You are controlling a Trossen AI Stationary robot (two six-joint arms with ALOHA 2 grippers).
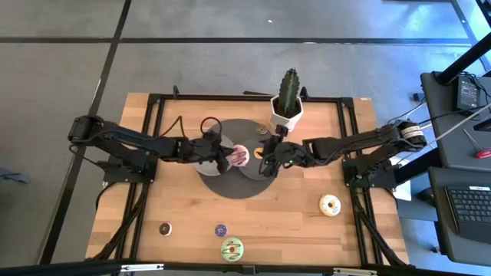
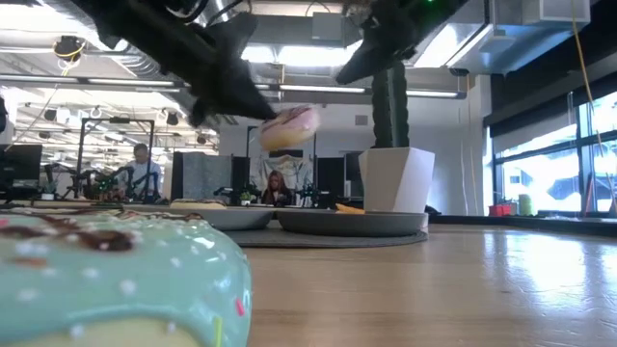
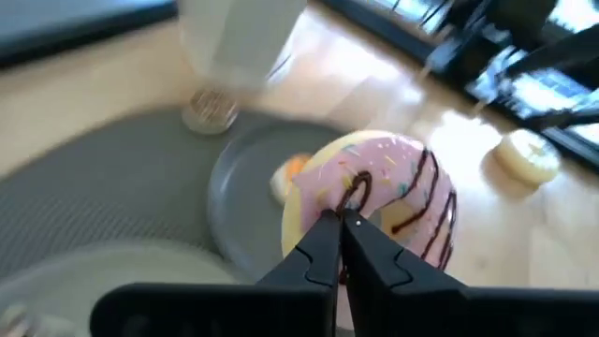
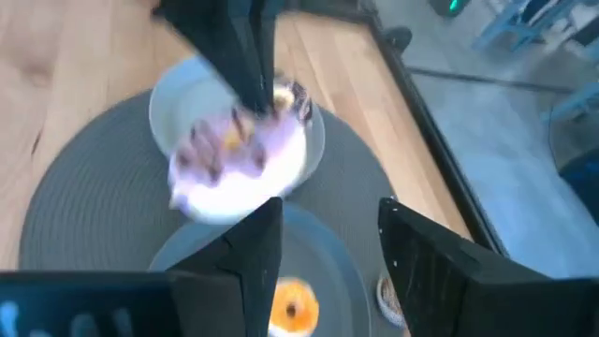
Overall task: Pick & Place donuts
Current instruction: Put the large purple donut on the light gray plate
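I see the left gripper (image 3: 342, 225) pinching the pink donut (image 3: 374, 201) by its ring and holding it up in the air above the grey plates (image 1: 257, 178). The right gripper (image 4: 328, 239) is close by with its fingers spread apart, holding nothing. A small orange donut (image 4: 292, 307) lies on one plate.

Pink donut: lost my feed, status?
Left gripper shut on pink donut, lifted above plates. Right gripper open alongside. Cactus behind.
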